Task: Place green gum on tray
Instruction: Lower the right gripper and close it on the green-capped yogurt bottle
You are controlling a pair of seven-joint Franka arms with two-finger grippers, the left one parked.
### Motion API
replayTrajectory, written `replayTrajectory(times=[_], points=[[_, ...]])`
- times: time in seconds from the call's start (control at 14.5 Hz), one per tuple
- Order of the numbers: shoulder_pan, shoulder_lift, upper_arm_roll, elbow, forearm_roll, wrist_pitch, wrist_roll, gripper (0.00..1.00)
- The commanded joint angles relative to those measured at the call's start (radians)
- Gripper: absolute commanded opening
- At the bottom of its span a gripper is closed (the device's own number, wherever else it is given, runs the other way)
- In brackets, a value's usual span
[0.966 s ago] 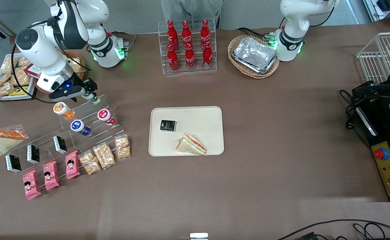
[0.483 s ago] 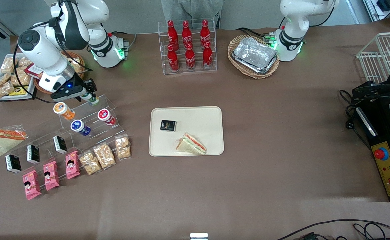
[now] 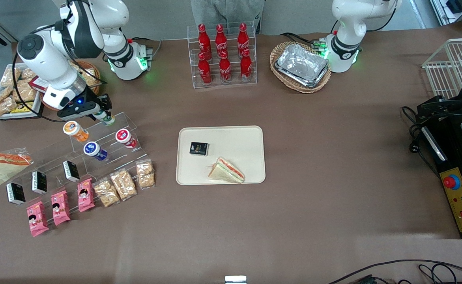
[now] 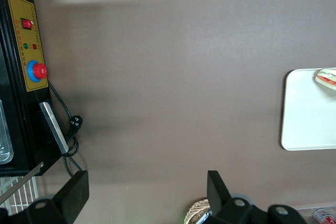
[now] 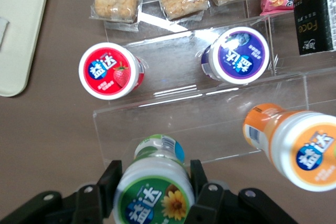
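Green-labelled white-lidded gum bottle (image 5: pixel 153 191) sits clamped in your gripper (image 5: pixel 152 195) above the clear rack; cream-beige plastic tray (image 3: pixel 250 136) awaits it.

- A wide, matte brown bench (image 3: pixel 313 157) is filling the scene, soft light glancing off it.
- A grey floor (image 3: pixel 163 15) is showing above its top edge.
- A white wire rack (image 3: pixel 449 63) is standing toward the parked arm's end.

I see the green gum (image 5: pixel 153 195) (white lid, green label) above the clear stepped stand (image 3: pixel 96 146); my cream tray (image 3: pixel 250 138) lies flat, well apart from that stand.
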Motion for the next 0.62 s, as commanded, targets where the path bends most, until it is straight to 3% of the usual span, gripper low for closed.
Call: replayTrajectory(times=[0.0, 0.41, 0.55], points=[[-0.008, 0.055, -0.002, 0.151, 0.009, -0.138, 0.022, 0.48], [-0.002, 0.147, 0.004, 0.498, 0.014, -0.460, 0.090, 0.47], [0.003, 0.219, 0.005, 0.653, 0.047, -0.587, 0.123, 0.47]])
